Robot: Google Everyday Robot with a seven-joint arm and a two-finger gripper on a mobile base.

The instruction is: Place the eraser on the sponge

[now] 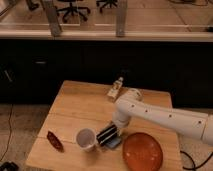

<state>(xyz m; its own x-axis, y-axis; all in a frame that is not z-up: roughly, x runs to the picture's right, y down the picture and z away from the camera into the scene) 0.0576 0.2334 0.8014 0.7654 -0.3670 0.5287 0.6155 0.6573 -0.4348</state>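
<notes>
Camera view: wooden desk (75, 107) carries everything, and its near edge is close to the work zone, so anything knocked near-side can go off it. White arm (160, 116) reaches in from the right and bends down to the near middle. The gripper (113, 129) sits low there, right at the eraser. Cannot tell whether it has hold of the eraser or is clear of it.

Orange plate (142, 151) lies just right of the sponge; a sideways swing of the arm could clip its rim and push it. White cup (86, 138) stands upright just left of the eraser, very close or touching. This is the main risk, since a small drift left tips or shoves the cup.

Sponge (116, 144) is flat and blue-grey, mostly hidden, with only its near right corner showing. It is light, so a downward or dragging push could slide it away.

Eraser (105, 136), black and striped, is tilted over the sponge's left part. Cannot tell if it rests on the sponge. Being off-centre, it could slide off toward the cup.
</notes>
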